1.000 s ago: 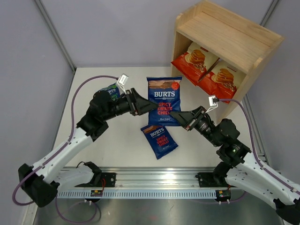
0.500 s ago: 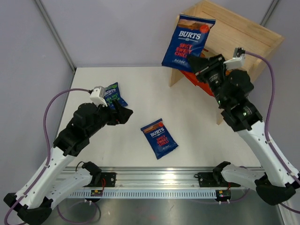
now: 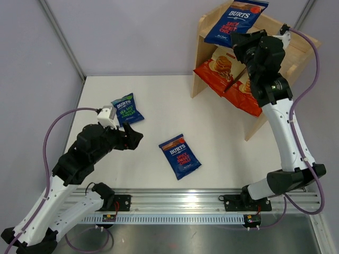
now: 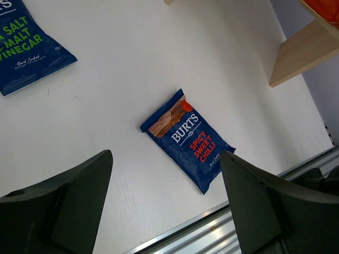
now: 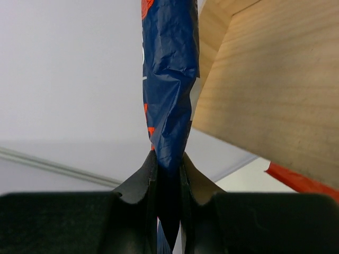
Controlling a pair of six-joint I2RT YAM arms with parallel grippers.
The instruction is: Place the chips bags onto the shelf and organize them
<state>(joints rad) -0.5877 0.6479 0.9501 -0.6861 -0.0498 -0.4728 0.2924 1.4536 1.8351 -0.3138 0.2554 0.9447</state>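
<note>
Transfer of the large Burts bag point(image 3: 235, 20) is well under way. A second ago it was held in the air mid-table with both arms at it. It is now up at the top tier of the shelf point(image 3: 201, 69), over the front-left edge and not yet set down.

The right gripper point(image 5: 168, 159) has its jaws almost closed, pinching one edge of the bag. The bag rises from the grip edge-on, its film creased and buckled.

The left gripper point(image 3: 136, 136) has pulled back to the near-left of the table. Its jaws are spread wide with nothing in them.

Judgement: two small bags remain on the matte white table, the red-lettered one point(image 4: 186, 139) and the green-lettered one point(image 3: 126, 109), well apart. The two cream-and-red cassava bags point(image 3: 220, 69) already lean in the lower tier.

Materials:
- The bags are thin glossy film, flat pillow shapes, limp.
- The shelf is pale bare wood with visible grain, made of flat rigid boards.
</note>
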